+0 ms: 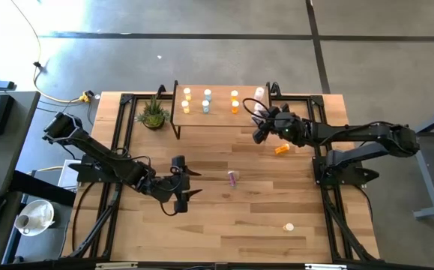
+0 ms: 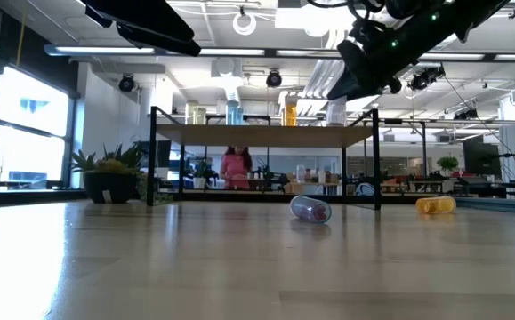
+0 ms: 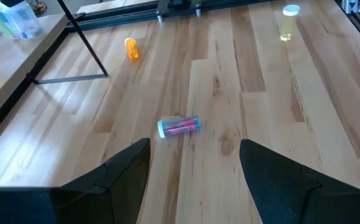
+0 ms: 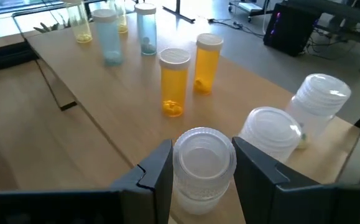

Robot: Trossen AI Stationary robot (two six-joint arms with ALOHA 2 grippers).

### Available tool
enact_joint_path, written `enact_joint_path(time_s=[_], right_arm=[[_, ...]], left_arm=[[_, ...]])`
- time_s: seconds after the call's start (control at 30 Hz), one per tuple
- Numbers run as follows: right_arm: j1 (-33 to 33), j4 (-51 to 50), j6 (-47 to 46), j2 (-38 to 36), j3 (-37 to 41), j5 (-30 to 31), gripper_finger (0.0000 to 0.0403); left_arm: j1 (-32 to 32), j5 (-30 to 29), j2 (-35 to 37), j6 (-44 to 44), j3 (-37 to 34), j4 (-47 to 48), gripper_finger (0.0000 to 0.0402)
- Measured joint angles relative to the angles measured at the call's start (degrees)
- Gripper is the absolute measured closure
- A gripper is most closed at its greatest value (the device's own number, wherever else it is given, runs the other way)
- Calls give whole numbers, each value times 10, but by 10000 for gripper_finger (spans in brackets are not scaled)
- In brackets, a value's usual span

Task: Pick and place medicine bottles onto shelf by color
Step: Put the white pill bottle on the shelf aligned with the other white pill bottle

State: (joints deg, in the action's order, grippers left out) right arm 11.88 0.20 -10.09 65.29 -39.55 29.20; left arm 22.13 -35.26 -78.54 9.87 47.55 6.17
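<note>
Already most of the sorting looks done: the shelf (image 1: pixel 217 118) carries 2 yellow bottles (image 1: pixel 187 100), 2 pale blue bottles (image 1: pixel 207 100), 2 orange bottles (image 4: pixel 190 73) and 2 clear, white-capped bottles (image 4: pixel 295 121) standing just beyond the right hand (image 4: pixel 202 167). That hand hangs over the shelf's end and is closed around a third clear bottle (image 4: pixel 203 160), held upright between its fingers, seemingly about to join its own colour group.

Left to do, by my judgement, are 3 bottles on the table (image 1: pixel 224 217): a pink-filled bottle (image 3: pixel 179 125) lying on its side straight ahead of the left hand (image 3: pixel 195 163), an orange bottle (image 3: pixel 131 48) lying farther off beside the shelf leg, and a pale yellow bottle (image 3: pixel 288 23) standing far ahead. The left hand hovers high with its fingers spread wide and empty.

A potted plant (image 1: pixel 153 114) sits by the shelf's far end, well clear of both hands. Nothing blocks the pink-filled bottle.
</note>
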Motion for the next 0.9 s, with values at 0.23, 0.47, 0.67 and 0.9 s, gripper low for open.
enact_joint_path(time_s=[0.23, 0.47, 0.67, 0.9], right_arm=[[0, -102, -26, -1, -44, 6, 284], [1, -155, -62, -1, -61, 6, 284], [1, -163, -75, -1, -62, 7, 284], [1, -160, -79, -1, -62, 7, 261]], left_arm=[[0, 1, 0, 0, 0, 0, 163], [0, 1, 0, 0, 0, 0, 163], [0, 1, 0, 0, 0, 0, 163], [0, 1, 0, 0, 0, 0, 163]])
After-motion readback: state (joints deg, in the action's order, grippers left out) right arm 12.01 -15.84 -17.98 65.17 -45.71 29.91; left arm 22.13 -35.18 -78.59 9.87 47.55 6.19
